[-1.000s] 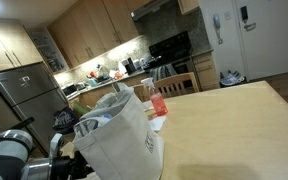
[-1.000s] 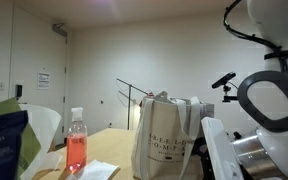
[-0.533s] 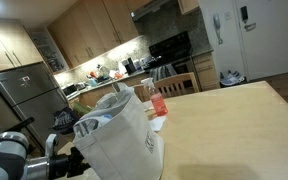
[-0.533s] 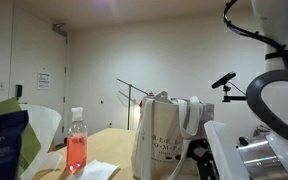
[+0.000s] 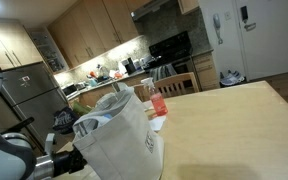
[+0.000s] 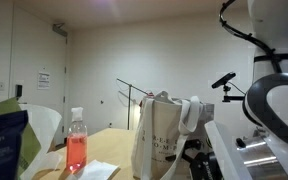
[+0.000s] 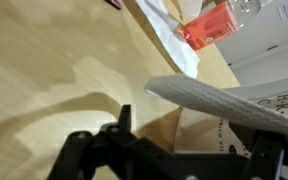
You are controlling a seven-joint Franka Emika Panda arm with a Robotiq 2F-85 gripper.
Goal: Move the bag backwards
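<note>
The bag (image 5: pixel 119 138) stands upright on the light wooden table (image 5: pixel 229 125), off-white and slumping softly, its mouth gaping open at the top and a small dark mark showing low on its side. In an exterior view the bag (image 6: pixel 160 140) rises tall with dark lettering across its front and its handles poking up above the rim. Close in on the wrist view, a pale band of the bag's fabric (image 7: pixel 229 103) sweeps across the frame, and right under it sits the gripper (image 7: pixel 189 140), its dark jaws spread wide apart, released, clamped on nothing. Whether a finger brushes the cloth, I can't tell from here. The arm (image 6: pixel 274 105) looms big and white just beside the bag, and it fills the lower corner (image 5: pixel 4 158) on the bag's near side too. Out past the bag, the clear bottle (image 5: pixel 157 101) of red liquid stands upright close behind it; seen from the side, the bottle (image 6: pixel 76 146) is set apart from the bag with bare tabletop between them, resting beside a sheet of white paper (image 6: pixel 96 171). The wrist view catches that bottle (image 7: pixel 219 20) up top. Beyond, a kitchen: a black stove (image 5: pixel 172 48), wooden cabinets (image 5: pixel 84 35), a steel fridge (image 5: pixel 29 95).
</note>
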